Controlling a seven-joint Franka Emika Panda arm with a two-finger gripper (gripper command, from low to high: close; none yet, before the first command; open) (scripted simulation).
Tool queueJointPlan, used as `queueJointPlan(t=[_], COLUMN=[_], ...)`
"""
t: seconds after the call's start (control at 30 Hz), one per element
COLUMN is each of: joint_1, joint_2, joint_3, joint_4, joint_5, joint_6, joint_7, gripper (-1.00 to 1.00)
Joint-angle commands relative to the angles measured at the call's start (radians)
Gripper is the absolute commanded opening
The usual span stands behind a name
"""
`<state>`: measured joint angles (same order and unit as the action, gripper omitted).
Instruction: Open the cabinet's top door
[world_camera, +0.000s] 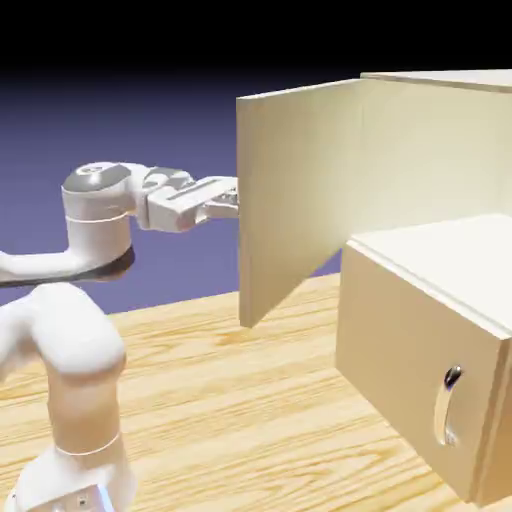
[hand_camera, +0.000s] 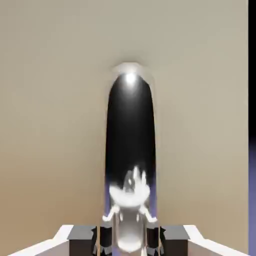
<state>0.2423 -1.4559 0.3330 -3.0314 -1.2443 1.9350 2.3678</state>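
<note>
Already the top door (world_camera: 295, 190) is standing swung well out from the cabinet (world_camera: 440, 150), toward the arm on the left. The gripper (world_camera: 228, 203) is clamping the door's silver handle (hand_camera: 129, 150), fingers (hand_camera: 106, 235) pinched nearly shut around it. Opening is looking largely done; perhaps only a little more swing is remaining.

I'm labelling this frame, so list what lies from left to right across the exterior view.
Robot arm → gripper, shut on the handle at the door's far face → swung-open top door → cabinet → lower panel's silver handle.
</note>
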Motion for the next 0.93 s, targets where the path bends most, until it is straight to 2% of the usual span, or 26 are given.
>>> queueJointPlan(t=[0.0,0.37,0.63,0.87,0.9], joint_1=[0.003,-0.104,-0.357,-0.609,-0.609], joint_2=[0.012,0.232,0.383,0.435,0.435], joint_3=[0.036,0.435,0.704,0.894,0.894], joint_4=[0.011,0.247,0.532,0.779,0.779], joint_5=[0.035,0.387,0.566,0.659,0.659], joint_6=[-0.028,-0.350,-0.596,-0.775,-0.775], joint_7=[0.004,0.070,0.106,0.104,0.104], gripper=[-1.00,-1.00,-1.00,-1.00,1.00])
